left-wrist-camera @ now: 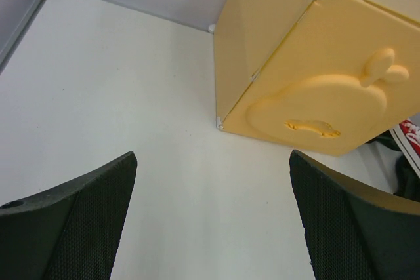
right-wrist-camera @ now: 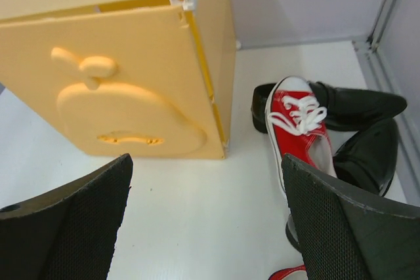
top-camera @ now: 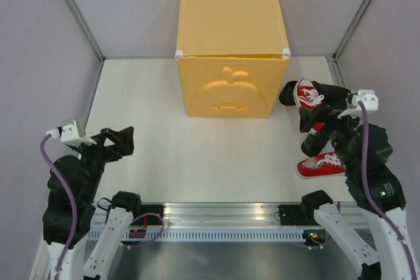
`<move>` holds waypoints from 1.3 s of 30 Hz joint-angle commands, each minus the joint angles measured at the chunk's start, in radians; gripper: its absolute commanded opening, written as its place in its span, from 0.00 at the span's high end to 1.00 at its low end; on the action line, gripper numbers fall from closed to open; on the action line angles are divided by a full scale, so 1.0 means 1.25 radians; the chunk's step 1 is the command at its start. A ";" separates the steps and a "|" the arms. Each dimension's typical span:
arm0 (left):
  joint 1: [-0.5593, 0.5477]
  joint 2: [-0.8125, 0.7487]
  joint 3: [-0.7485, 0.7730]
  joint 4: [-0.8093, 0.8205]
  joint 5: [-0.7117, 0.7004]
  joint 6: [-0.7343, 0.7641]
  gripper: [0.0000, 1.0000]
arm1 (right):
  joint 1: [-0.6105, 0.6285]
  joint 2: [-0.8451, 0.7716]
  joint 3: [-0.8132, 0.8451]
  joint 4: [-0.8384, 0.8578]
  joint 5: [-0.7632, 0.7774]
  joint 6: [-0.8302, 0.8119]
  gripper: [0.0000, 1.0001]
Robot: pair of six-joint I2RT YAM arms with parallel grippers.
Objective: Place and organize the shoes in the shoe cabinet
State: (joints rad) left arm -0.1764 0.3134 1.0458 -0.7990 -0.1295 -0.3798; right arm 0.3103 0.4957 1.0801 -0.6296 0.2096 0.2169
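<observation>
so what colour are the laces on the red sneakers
White; the laces show best in the right wrist view.

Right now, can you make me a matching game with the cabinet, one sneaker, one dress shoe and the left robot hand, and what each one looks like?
Things:
1. shoe cabinet
2. sneaker
3. dress shoe
4. left gripper

Looks:
A. open, holding nothing
B. red and white
C. yellow-orange, shut
D. glossy black

Pairs: 1-C, 2-B, 3-D, 4-A
</observation>
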 commanded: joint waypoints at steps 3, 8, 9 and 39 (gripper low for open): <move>-0.002 0.056 -0.045 0.023 0.043 -0.010 0.00 | 0.003 0.159 -0.019 0.008 -0.080 0.042 0.02; -0.002 0.101 -0.116 0.089 0.069 0.004 0.00 | 0.003 0.230 -0.072 0.188 -0.150 -0.024 0.02; -0.002 0.108 -0.127 0.102 0.072 0.009 0.00 | 0.003 0.251 -0.077 0.216 -0.149 -0.023 0.02; -0.002 0.071 -0.251 0.172 0.082 0.045 0.00 | -0.181 0.543 0.039 0.518 -0.549 -0.123 0.02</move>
State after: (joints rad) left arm -0.1764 0.4072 0.7315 -0.6258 -0.0422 -0.3573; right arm 0.0940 1.1606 1.1301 -0.0589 -0.3725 0.0818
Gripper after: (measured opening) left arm 0.994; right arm 0.978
